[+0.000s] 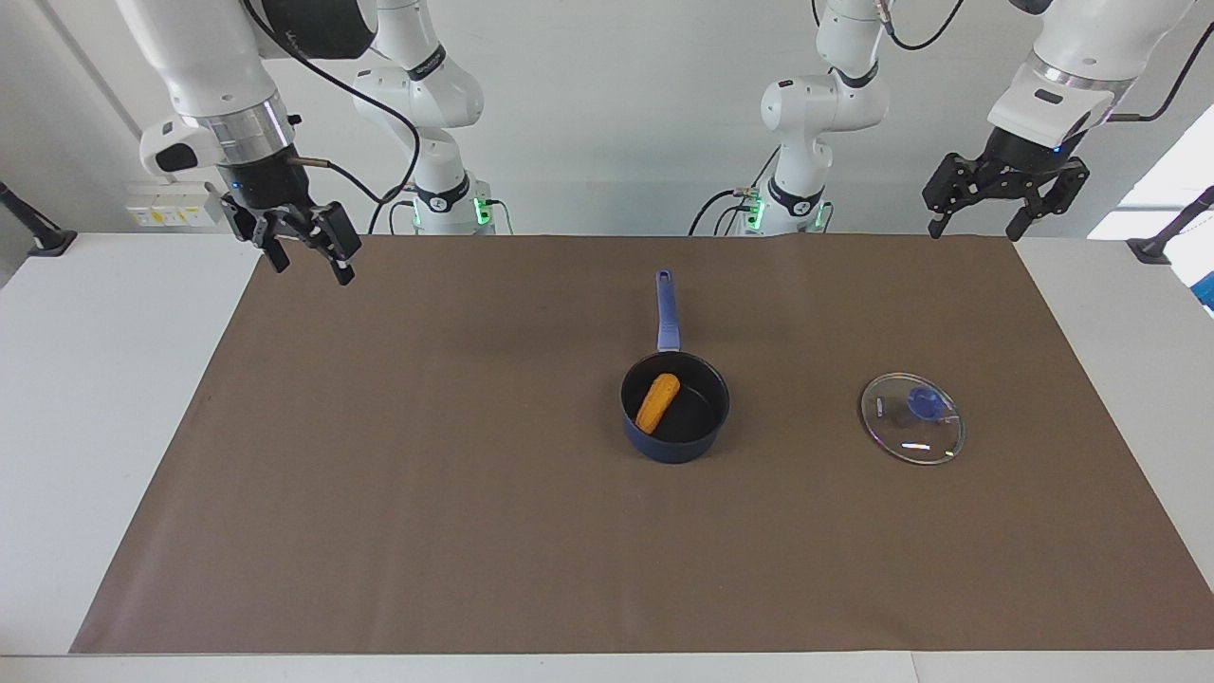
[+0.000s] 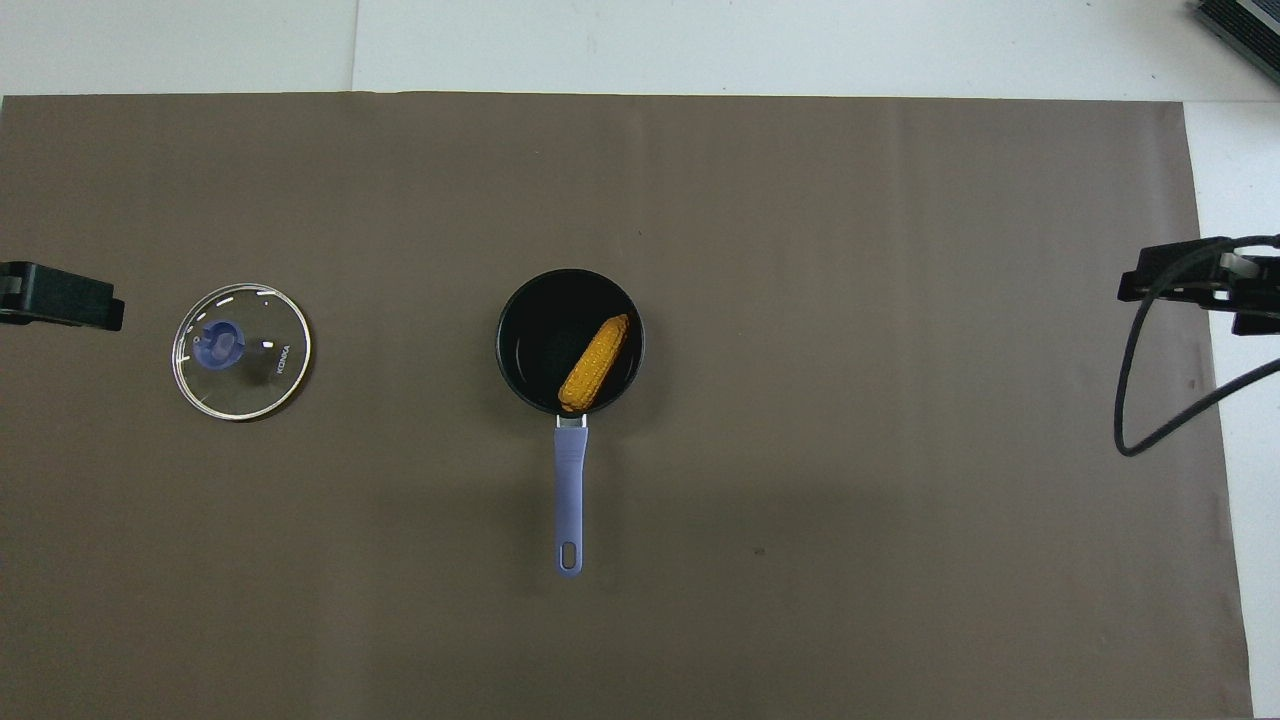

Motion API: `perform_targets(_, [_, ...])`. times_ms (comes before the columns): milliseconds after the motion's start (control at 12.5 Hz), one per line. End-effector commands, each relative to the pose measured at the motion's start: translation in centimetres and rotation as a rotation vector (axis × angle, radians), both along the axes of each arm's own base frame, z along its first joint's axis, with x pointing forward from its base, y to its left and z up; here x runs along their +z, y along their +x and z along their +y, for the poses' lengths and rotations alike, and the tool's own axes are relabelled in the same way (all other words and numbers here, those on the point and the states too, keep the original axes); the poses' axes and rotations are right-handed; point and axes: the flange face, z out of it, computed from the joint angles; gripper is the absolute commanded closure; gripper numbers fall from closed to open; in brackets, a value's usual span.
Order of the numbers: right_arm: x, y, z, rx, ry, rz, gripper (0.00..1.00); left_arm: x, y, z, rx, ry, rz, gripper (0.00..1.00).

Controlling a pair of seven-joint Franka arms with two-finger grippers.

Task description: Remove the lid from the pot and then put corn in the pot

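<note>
We see the pot [image 1: 675, 408], a small navy saucepan, standing uncovered near the middle of the brown mat [image 1: 474, 531] that covers the table [image 1: 95, 379]. Its long blue-purple handle [image 1: 668, 310] points toward the robots. The corn [image 1: 657, 402] lies inside the pot on the black bottom, set at a slant, with one tapered end close to the wall where the handle joins. The lid [image 1: 912, 418] rests flat on the mat, knob up, well apart from the pot toward the left arm's end of the table.

We find our left end effector [image 1: 980, 230] raised over the mat's edge at the left arm's end, its fingers spread and holding nothing. Our right end effector [image 1: 310, 266] hangs in the air over the mat's edge at the right arm's end, also spread and empty, with a black cable [image 2: 1150, 400] looping from its wrist. Neither touches the pot, the corn or the lid.
</note>
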Motion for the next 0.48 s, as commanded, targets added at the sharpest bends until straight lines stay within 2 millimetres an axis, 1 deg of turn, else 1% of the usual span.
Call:
perform_targets(0, [0.6, -1.7, -3.4, 0.066, -0.023, 0.031, 0.0, 0.4, -0.8, 0.1, -0.007, -0.011, 0.012, 0.0])
perform_targets(160, [0.4, -2.0, -5.3, 0.117, -0.022, 0.037, 0.0, 0.3, -0.7, 0.2, -0.005, -0.011, 0.013, 0.0])
perform_targets(240, [0.6, -2.7, -5.5, 0.13, -0.023, 0.046, 0.0, 0.3, -0.7, 0.2, -0.005, -0.011, 0.013, 0.0])
perform_targets(320, [0.0, -3.3, -5.3, 0.137, -0.028, 0.076, 0.0, 0.1, -0.7, 0.0, -0.008, -0.01, 0.024, 0.0])
perform_targets(400, [-0.1, -3.8, -5.1, 0.144, -0.039, 0.083, 0.0, -0.2, -0.8, -0.1, -0.011, -0.009, 0.039, 0.0])
